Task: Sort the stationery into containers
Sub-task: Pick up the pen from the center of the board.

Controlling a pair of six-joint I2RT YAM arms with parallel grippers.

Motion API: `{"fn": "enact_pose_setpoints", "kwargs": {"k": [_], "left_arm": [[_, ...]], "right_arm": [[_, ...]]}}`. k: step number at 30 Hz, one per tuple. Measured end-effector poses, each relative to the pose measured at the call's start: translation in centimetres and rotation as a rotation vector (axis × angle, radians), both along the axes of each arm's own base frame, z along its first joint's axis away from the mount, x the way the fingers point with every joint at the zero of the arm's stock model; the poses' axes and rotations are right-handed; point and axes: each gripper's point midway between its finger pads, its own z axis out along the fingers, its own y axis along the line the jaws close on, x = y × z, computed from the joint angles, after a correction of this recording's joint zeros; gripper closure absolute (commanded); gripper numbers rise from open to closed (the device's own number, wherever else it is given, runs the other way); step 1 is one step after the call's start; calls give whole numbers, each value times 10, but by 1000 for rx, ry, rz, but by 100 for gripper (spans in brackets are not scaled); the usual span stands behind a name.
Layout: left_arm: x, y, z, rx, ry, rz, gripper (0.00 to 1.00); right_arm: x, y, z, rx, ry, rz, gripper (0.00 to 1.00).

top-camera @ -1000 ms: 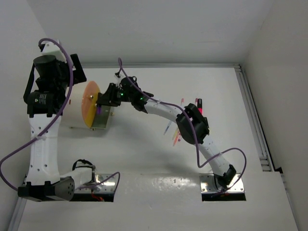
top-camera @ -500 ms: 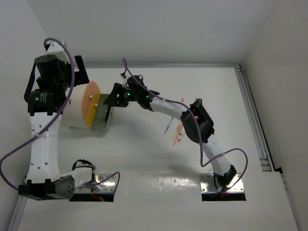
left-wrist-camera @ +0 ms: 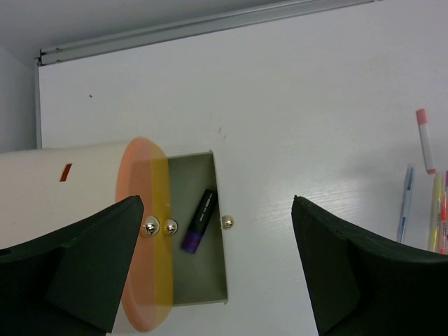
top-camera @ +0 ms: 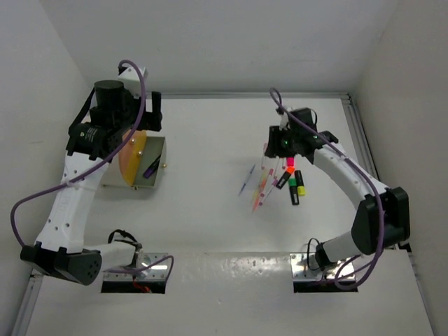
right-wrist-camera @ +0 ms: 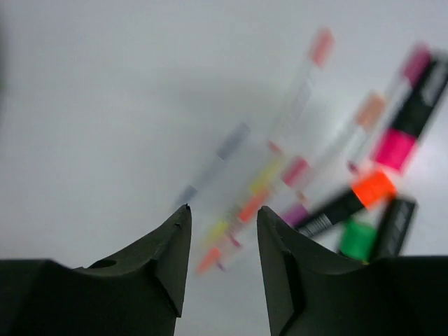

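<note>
A white drum with a round orange face carries a greenish bin. A black highlighter with a purple cap lies in that bin. My left gripper hangs over the drum, open and empty. The stationery pile lies at mid right: highlighters with pink, green and yellow caps, thin pens and a blue pen. My right gripper is open and empty just above the pile, the pens blurred below it.
A metal rail runs along the table's right edge and another along the back wall. Walls close in on the left, back and right. The pile's pens show at the right edge of the left wrist view.
My right arm swung from the greenish bin back to the right, over the pile. The purple-capped highlighter now lies in the bin. My left gripper moved right, over the drum.
</note>
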Motion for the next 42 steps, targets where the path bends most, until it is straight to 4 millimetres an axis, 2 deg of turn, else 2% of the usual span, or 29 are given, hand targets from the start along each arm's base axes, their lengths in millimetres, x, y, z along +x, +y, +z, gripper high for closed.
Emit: {"fn": "enact_pose_setpoints", "kwargs": {"k": [2, 4, 6, 8, 11, 16, 32, 35, 38, 41, 42], "left_arm": [[-1, -2, -3, 10, 6, -5, 6], [-1, -4, -5, 18, 8, -9, 6], [-1, -5, -6, 25, 12, -11, 6], [-1, -6, -8, 29, 17, -11, 6], [-1, -5, -9, 32, 18, -6, 5], [0, -4, -10, 35, 21, -4, 4], [2, -5, -17, 39, 38, -6, 3], [2, -6, -23, 40, 52, -8, 3], [1, -7, -32, 40, 74, -18, 3], [0, -12, -42, 27, 98, -46, 2], [-1, -15, -46, 10, 105, -69, 1]], "right_arm": [[-26, -37, -54, -116, 124, -30, 61], [-53, -65, -94, -204, 242, -49, 62], [-80, -88, -121, -264, 341, -66, 60], [-100, -102, -137, -299, 403, -79, 57], [-121, -116, -149, -337, 441, -95, 54], [-132, -128, -160, -374, 457, -113, 53], [-125, -133, -195, -401, 520, -111, 58], [-119, -130, -195, -399, 501, -105, 65], [-117, -126, -194, -401, 487, -90, 90], [-118, -121, -194, -401, 485, -70, 100], [-120, -119, -193, -397, 488, -60, 100]]}}
